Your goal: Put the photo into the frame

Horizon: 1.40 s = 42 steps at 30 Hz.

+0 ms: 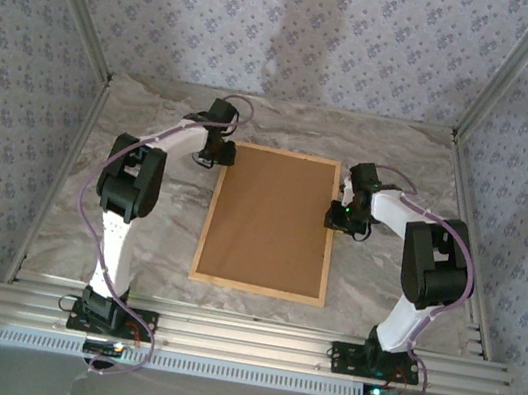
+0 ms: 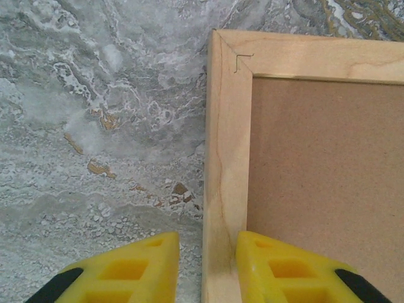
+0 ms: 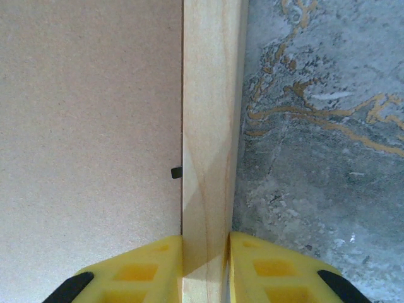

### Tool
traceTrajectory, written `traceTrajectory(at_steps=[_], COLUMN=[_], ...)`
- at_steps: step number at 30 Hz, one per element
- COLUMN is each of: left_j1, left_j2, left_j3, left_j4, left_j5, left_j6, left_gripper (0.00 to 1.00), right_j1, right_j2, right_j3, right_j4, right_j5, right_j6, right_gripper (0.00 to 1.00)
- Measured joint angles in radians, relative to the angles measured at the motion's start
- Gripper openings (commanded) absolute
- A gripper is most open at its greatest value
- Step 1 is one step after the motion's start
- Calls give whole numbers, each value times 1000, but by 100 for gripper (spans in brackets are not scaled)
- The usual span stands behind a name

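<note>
The frame (image 1: 256,286), of light tan wood, lies flat in the middle of the table with a plain brown backing board (image 1: 270,219) filling it. The photo is hidden. My left gripper (image 1: 215,157) is at the frame's far left corner. In the left wrist view its yellow jaws (image 2: 207,243) straddle the left rail (image 2: 224,158): one finger touches the inner edge and the other stands off the outer edge, so it is open. My right gripper (image 1: 340,215) is shut on the right rail (image 3: 208,126), its fingertips (image 3: 206,243) pressed on both sides.
The marble-patterned table top (image 1: 132,257) surrounds the frame. Metal posts and papered walls close in the back and sides. A small black tab (image 3: 176,172) shows at the board's edge by the right rail. A mitre joint (image 2: 243,60) marks the frame's corner.
</note>
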State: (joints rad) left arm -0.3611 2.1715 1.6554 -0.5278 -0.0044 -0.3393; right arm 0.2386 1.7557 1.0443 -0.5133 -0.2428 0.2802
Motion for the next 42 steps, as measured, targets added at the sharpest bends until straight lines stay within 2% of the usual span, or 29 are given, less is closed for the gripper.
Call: traceTrajectory(at_steps=[10, 22, 42], left_j1=[-10, -23, -37], left_j2=[16, 89, 121], left_j3=[24, 159, 234], left_j4=[-26, -156, -236], left_j5=[-11, -32, -100], left_j6=[19, 60, 85], left_gripper=[36, 40, 53], right_j1=[3, 8, 11], right_j2=[0, 0, 0], right_j3=[0, 2, 2], right_j4=[0, -2, -3], right_j5=[4, 17, 22], right_j6=[0, -3, -8], right_gripper=[25, 25, 24])
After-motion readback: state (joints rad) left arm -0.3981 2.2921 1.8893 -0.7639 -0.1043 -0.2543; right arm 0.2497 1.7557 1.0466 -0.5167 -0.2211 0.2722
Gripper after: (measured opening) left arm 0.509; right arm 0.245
